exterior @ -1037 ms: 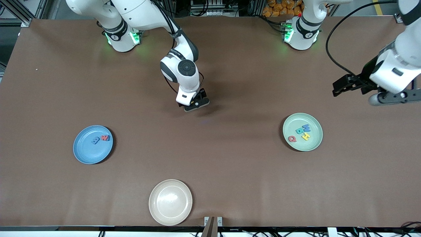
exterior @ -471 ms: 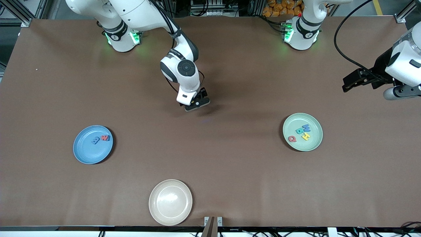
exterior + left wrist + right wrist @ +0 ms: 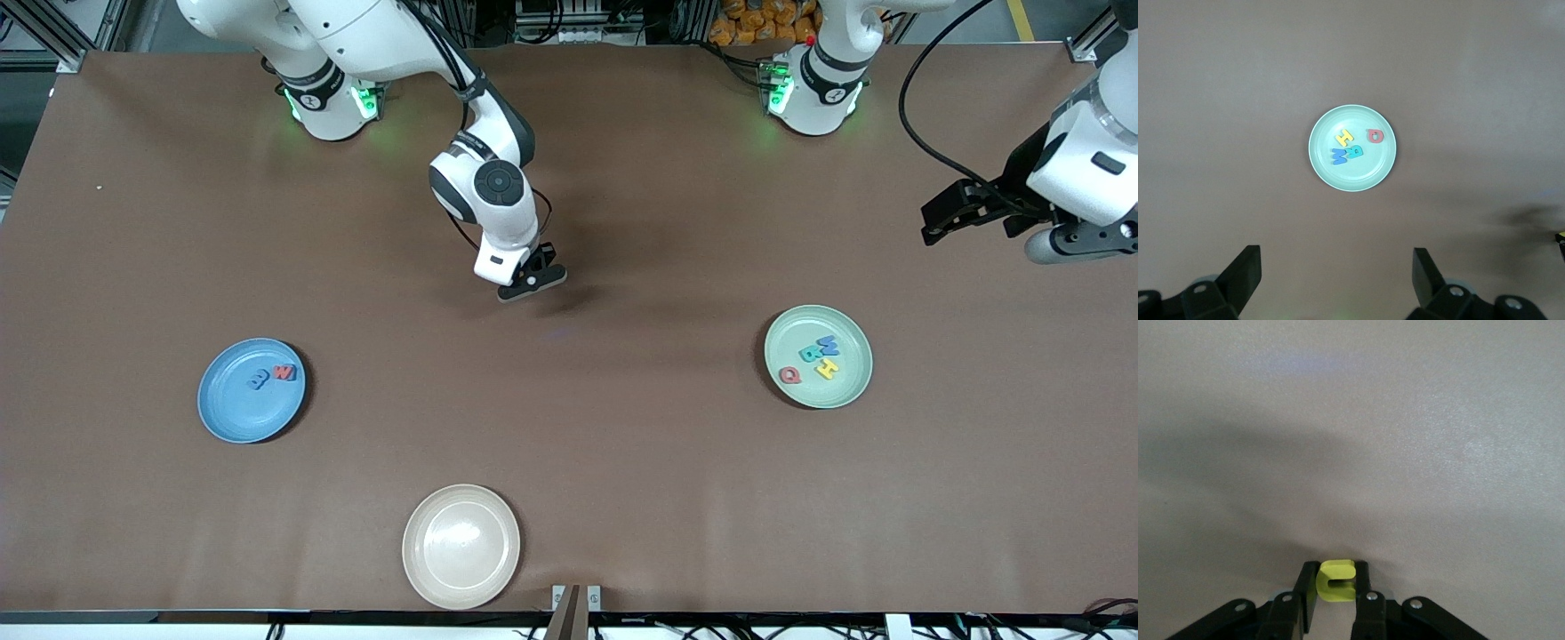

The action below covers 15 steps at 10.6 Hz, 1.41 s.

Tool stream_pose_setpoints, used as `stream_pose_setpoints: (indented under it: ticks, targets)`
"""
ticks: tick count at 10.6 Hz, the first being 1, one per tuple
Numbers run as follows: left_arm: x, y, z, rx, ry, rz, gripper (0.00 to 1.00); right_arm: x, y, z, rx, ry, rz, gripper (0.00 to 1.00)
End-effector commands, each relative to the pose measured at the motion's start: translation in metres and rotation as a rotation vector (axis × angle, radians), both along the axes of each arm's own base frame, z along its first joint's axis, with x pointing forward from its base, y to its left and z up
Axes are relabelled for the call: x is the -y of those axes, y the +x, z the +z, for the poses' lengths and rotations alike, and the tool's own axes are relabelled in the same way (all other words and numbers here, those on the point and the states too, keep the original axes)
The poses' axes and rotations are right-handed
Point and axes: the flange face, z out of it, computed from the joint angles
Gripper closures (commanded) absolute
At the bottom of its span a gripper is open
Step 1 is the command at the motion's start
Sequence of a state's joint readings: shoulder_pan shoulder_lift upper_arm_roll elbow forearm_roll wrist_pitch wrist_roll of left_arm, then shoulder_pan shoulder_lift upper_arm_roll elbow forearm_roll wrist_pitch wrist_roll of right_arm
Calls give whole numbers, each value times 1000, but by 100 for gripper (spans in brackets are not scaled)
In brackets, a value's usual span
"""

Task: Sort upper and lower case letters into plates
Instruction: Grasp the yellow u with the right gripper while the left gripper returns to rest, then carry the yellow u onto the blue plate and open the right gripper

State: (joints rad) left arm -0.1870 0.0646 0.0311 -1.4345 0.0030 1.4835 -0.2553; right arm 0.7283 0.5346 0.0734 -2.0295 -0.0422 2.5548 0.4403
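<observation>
Since the earlier frames, the left gripper (image 3: 942, 218) has been drawn toward the left arm's end of the table and is now held high over the brown table (image 3: 622, 444), its fingers (image 3: 1245, 273) spread wide with nothing between them, while the right gripper (image 3: 532, 286) has been closed low over the middle of the table on a small yellow-green toy letter (image 3: 1337, 580), which is pinched between its two black fingers. Four small toy letters (blue, teal, yellow, red) (image 3: 816, 357) are seen lying in the pale mint green round plate (image 3: 845, 391) toward the left arm's end, and two letters (blue and red) (image 3: 271, 376) lie in the plain blue round plate (image 3: 233, 418) toward the right arm's end. A beige-cream round plate (image 3: 461, 547) is placed nearest to the front camera.
</observation>
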Motion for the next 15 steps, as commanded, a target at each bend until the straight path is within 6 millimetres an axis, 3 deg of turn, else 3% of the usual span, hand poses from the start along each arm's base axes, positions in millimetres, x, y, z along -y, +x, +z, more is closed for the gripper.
stream_pose_setpoints:
  ticks: [1, 2, 4, 6, 9, 12, 15]
  targets:
    - [-6, -10, 9, -15, 23, -14, 0, 0, 2, 17, 11, 14, 13, 100]
    - [-8, -11, 11, -9, 20, -10, 0, 1, 6, 28, 26, 26, 7, 100]
    - [-7, -13, 13, 1, 25, -12, 0, 16, 33, 64, 73, 64, -51, 100]
    - [-7, -12, 15, 18, 25, -12, 0, 56, 67, 87, 61, 39, -135, 100]
    - [-11, -11, 15, 17, 17, -5, 0, 146, 123, 107, 4, -16, -302, 100]
    - [-12, -10, 13, 18, 18, -7, 0, 234, 161, 115, -38, -48, -367, 100]
    - [-8, -7, 8, 10, 23, -12, 0, 359, 190, 119, -45, -66, -354, 100]
